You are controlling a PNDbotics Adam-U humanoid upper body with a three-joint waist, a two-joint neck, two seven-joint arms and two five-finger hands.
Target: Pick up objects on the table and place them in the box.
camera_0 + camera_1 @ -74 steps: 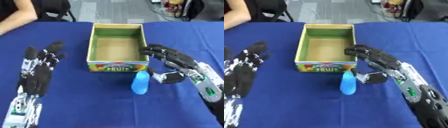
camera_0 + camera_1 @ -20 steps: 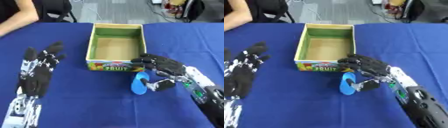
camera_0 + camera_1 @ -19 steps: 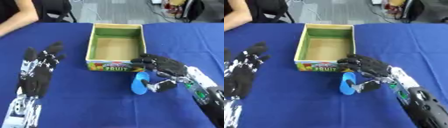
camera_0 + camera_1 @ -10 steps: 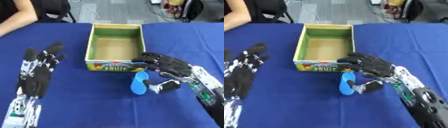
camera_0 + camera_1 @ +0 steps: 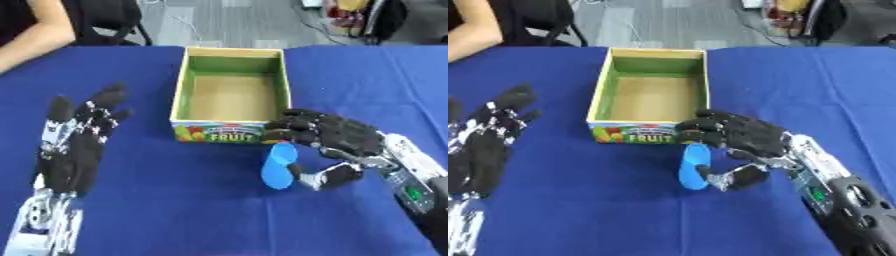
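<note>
My right hand (image 5: pixel 341 145), lower right, holds its fingers and thumb open beside the blue oval object (image 5: pixel 279 165) just below the green-lined cardboard fruit box (image 5: pixel 231 94) at centre. My left hand (image 5: pixel 74 145) hovers open, fingers straight, at the left above the blue tablecloth (image 5: pixel 175 210).

The right hand (image 5: pixel 346 145) hides the blue object's (image 5: pixel 279 165) right side — its identity stays unclear.

I've got a deep blue counter (image 5: pixel 157 200), a light blue object (image 5: pixel 279 165), and a box (image 5: pixel 232 95) with green walls, tan floor, yellow rim (colourful fruit print and "FRUIT" lettering out front). Both my hands, left (image 5: pixel 74 145) and right (image 5: pixel 337 142), are black.
</note>
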